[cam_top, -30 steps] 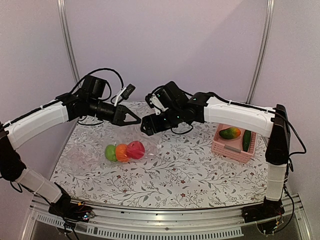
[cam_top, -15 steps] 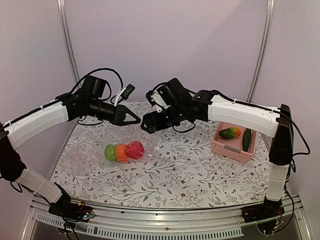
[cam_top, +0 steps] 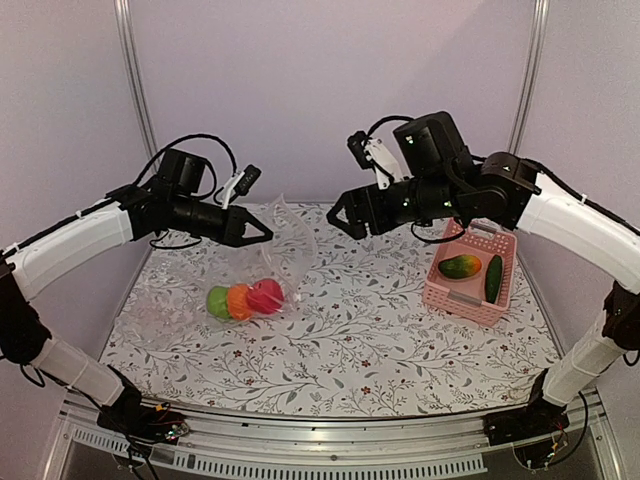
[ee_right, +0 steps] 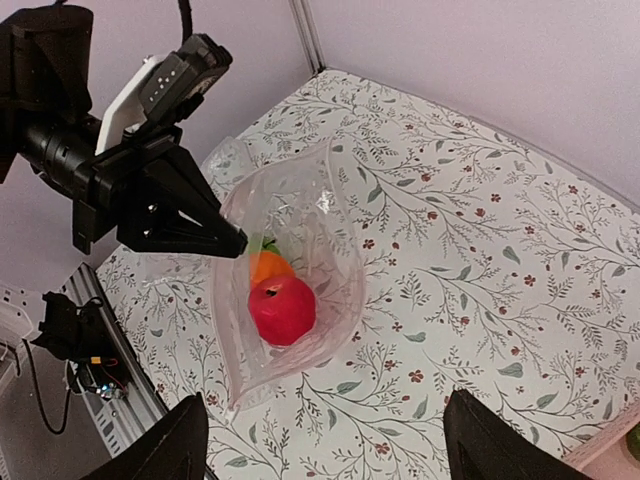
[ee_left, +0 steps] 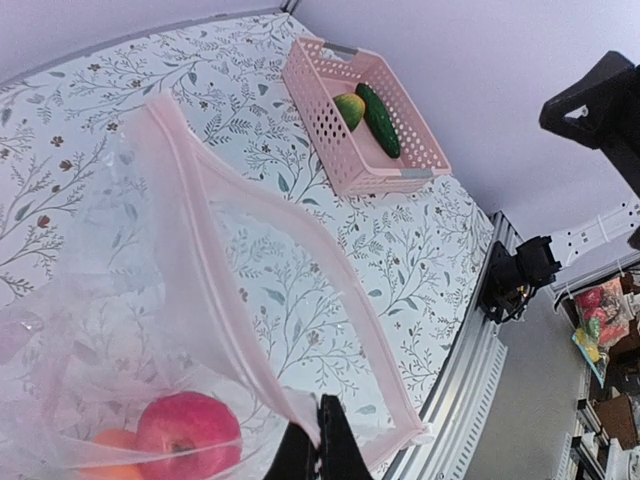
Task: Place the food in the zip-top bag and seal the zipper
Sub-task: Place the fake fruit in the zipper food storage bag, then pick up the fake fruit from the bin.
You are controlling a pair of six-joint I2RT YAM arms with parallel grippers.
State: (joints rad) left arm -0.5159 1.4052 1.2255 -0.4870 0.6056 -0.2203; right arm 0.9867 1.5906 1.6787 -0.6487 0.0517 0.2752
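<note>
So my right gripper (cam_top: pixel 337 216) had just swung back off the zip-top bag (cam_top: pixel 290 232), jaws spread and empty, while the left gripper (cam_top: pixel 262 231) stayed pinched on its rim, meaning the mango (cam_top: pixel 459 266) and cucumber (cam_top: pixel 494 278) in the basket (cam_top: pixel 470 306) were probably next.

left arm (cam_top: pixel 75 240) and right arm (cam_top: pixel 575 215): glossy white tubular shells joined by matte black joints, each on a small black base (cam_top: pixel 140 418) fixed to a slotted aluminium rail (cam_top: pixel 330 455). black wrist blocks (cam_top: pixel 185 172) carry a white-cased camera (cam_top: pixel 236 186) and looping black cables (cam_top: pixel 200 143); the left gripper (cam_top: pixel 266 231) and right gripper (cam_top: pixel 338 220) are black, with wedge-shaped fingers (ee_right: pixel 180 445) tapering to a point.
</note>
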